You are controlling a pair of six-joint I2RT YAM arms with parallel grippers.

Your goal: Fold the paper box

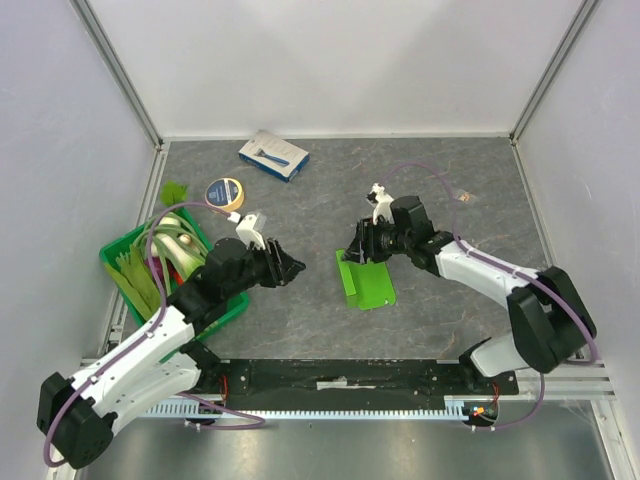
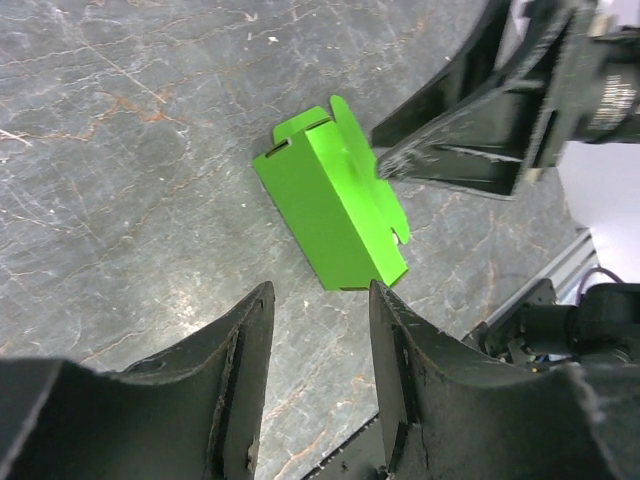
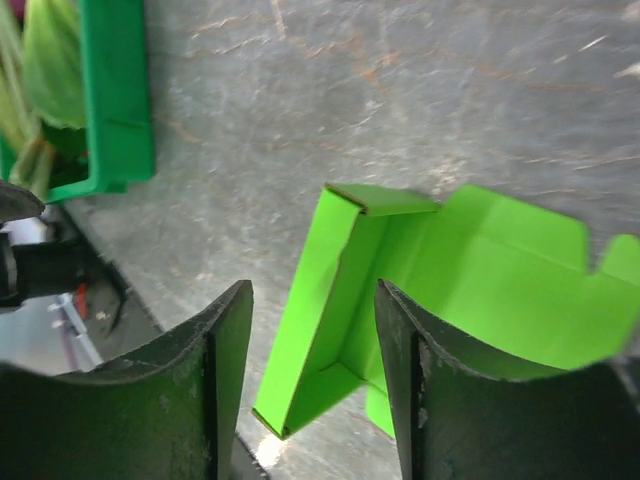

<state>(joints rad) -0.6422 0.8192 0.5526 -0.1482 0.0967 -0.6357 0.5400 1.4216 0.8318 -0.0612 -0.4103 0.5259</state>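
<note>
The lime-green paper box (image 1: pixel 364 283) lies on the grey table between the two arms, partly folded, with one long side wall raised and flaps spread flat. In the left wrist view the box (image 2: pixel 335 205) sits beyond my left gripper (image 2: pixel 320 290), which is open, empty and apart from it. My right gripper (image 1: pixel 356 250) is open at the box's far end. In the right wrist view the raised wall of the box (image 3: pixel 330 290) stands between the jaws of my right gripper (image 3: pixel 315 290). I cannot tell if a finger touches the card.
A darker green crate (image 1: pixel 122 283) with vegetables stands at the left, beside my left arm. A blue-and-white carton (image 1: pixel 273 155) and a roll of tape (image 1: pixel 224 192) lie toward the back left. A metal rail (image 1: pixel 340 375) runs along the near edge.
</note>
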